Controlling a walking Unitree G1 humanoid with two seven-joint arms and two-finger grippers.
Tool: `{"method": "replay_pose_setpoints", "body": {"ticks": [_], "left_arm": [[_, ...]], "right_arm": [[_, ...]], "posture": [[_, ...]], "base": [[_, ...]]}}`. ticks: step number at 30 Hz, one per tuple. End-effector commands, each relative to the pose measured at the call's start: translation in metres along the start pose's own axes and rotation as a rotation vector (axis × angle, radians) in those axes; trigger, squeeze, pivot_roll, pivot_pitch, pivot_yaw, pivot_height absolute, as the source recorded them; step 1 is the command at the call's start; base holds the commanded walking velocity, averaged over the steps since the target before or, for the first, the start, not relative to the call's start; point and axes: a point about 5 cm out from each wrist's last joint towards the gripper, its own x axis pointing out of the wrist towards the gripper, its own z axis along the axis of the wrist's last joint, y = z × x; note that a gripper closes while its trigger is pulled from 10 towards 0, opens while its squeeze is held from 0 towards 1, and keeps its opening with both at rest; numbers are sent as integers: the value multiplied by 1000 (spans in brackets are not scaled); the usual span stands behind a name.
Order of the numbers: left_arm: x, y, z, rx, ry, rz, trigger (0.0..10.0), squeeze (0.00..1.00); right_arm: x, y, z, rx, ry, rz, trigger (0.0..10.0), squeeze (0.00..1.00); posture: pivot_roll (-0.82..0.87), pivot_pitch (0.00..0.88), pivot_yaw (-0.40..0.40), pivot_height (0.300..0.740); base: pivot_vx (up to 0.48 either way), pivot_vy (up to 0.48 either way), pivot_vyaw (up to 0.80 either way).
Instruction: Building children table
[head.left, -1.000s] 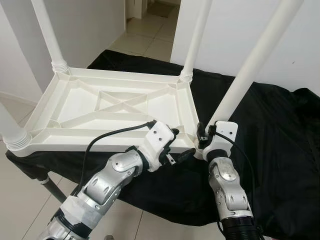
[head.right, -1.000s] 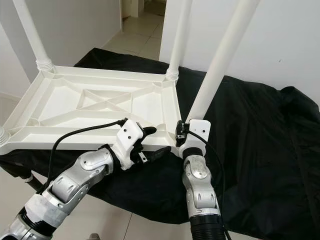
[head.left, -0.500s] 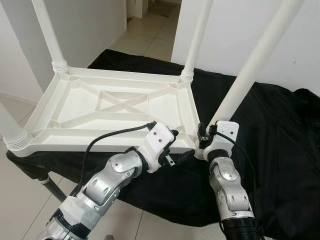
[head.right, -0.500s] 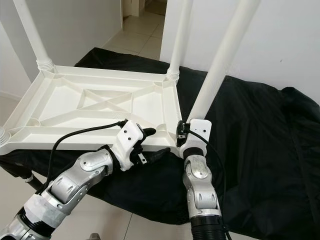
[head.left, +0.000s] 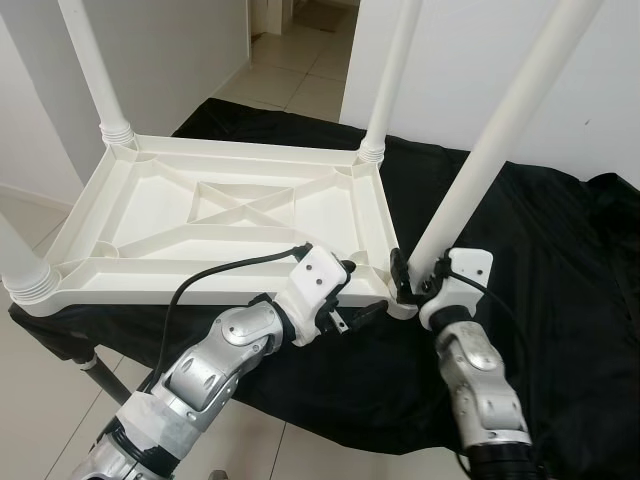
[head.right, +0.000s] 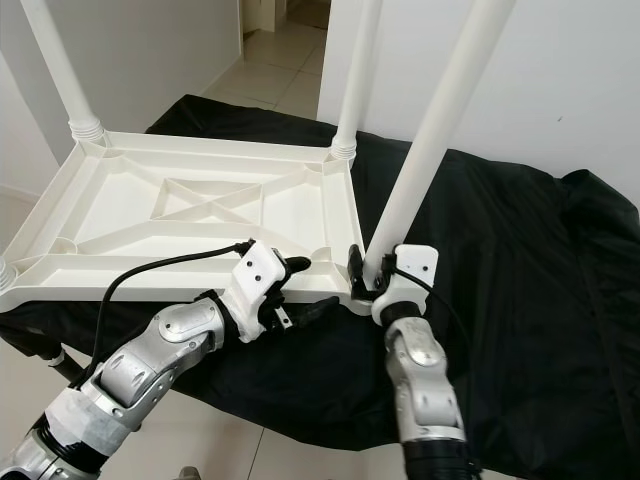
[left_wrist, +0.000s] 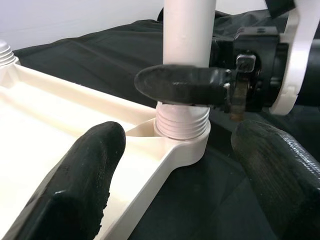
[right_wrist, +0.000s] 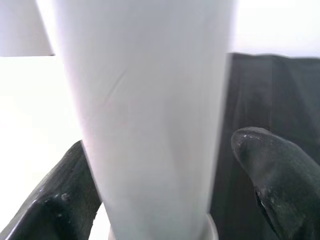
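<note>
A white plastic children's table (head.left: 150, 205) lies upside down on a black cloth, with its legs pointing up. The front right leg (head.left: 500, 130) stands in its corner socket, and its threaded collar (left_wrist: 182, 122) sits at the socket rim. My right gripper (head.left: 418, 283) is open and straddles this leg just above the collar. One finger (right_wrist: 65, 200) lies against the leg, while the other finger (right_wrist: 270, 170) stands a little off it. My left gripper (head.left: 362, 290) is open at the table's front rim, just left of that corner, and holds nothing.
The black cloth (head.left: 560, 260) covers a low stand whose metal leg (head.left: 95, 372) shows at the lower left. White walls stand behind, with a doorway (head.left: 300, 40) onto the tiled floor at the back. Three other table legs (head.left: 90, 60) rise at the remaining corners.
My right wrist has turned a little and shifted slightly at the front right leg. The left gripper and the table have barely moved.
</note>
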Motion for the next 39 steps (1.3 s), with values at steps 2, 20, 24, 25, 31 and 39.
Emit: {"method": "replay_pose_setpoints", "body": {"ticks": [2, 20, 24, 25, 31, 39], "left_arm": [[1, -10, 1, 22, 3, -154, 10000, 0], [4, -7, 0, 67, 3, -107, 10000, 0], [5, -9, 1, 58, -7, -97, 10000, 0], [5, -9, 1, 55, -6, -96, 10000, 0], [7, -9, -5, 25, 46, -89, 10000, 0], [8, -11, -8, -5, 73, -80, 10000, 0]], "right_arm": [[0, -2, -1, -16, 2, 109, 10000, 0], [18, -14, 1, -118, 35, 333, 10000, 0], [22, -14, -5, -134, 64, 389, 10000, 0], [23, -15, -5, -136, 65, 396, 10000, 0], [31, -20, -3, -148, 50, 402, 10000, 0], [31, -25, -4, -151, 42, 407, 0, 0]], "posture": [[-23, 0, -67, 740], [-15, 0, -64, 740], [-14, 0, -65, 740], [-14, 0, -65, 740], [-9, 0, -71, 740], [-7, 0, -72, 740]], "base": [[0, 0, 0], [0, 0, 0], [0, 0, 0], [0, 0, 0], [0, 0, 0], [0, 0, 0]]}}
